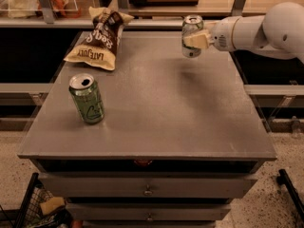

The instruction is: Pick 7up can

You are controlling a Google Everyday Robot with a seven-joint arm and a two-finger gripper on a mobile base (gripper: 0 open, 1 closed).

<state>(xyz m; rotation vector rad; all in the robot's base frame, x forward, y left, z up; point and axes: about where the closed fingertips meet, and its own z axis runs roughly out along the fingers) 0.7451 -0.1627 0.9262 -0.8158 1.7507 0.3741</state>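
The 7up can (191,36), pale silver-white with green patches and a silver top, is upright at the far right of the grey table (156,108). My gripper (195,40) comes in from the right on a white arm and is shut on the can. The can hangs a little above the table, with its shadow on the surface below and to the right. A pale finger (196,40) covers the can's right side.
A darker all-green can (87,99) stands at the front left. A brown chip bag (101,38) lies at the back left. A shelf edge runs behind the table. Drawers sit under the tabletop, and a basket (45,208) is at the lower left.
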